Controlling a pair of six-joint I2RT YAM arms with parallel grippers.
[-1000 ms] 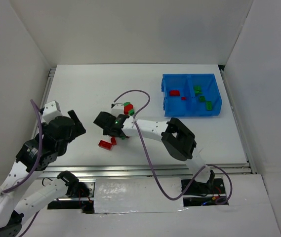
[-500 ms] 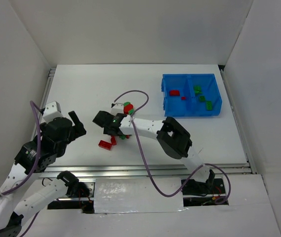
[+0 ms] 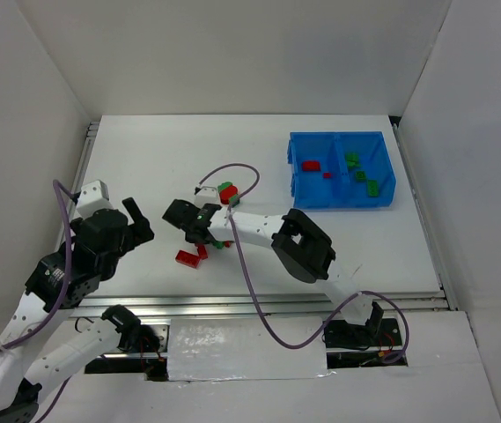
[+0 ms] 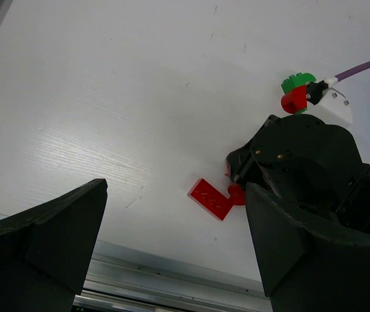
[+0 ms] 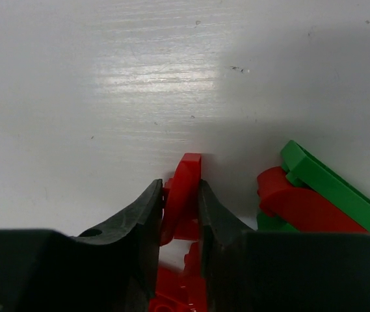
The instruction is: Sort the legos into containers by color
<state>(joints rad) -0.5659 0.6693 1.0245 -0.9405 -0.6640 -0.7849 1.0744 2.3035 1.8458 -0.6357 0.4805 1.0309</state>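
Since an upright red lego [image 5: 186,170] is pinched between the fingers of the right gripper [image 5: 182,198], a straight vertical lift is advised, so that the red-and-green pieces [image 5: 302,203] just beside it are not dragged along. More red bricks [image 4: 211,197] are seen under the wrist, possibly touching the held one; the view is too tight. The blue bin [image 3: 347,201] is set well apart, reds in its left compartment. The left gripper [image 4: 175,188] is held spread wide, empty.
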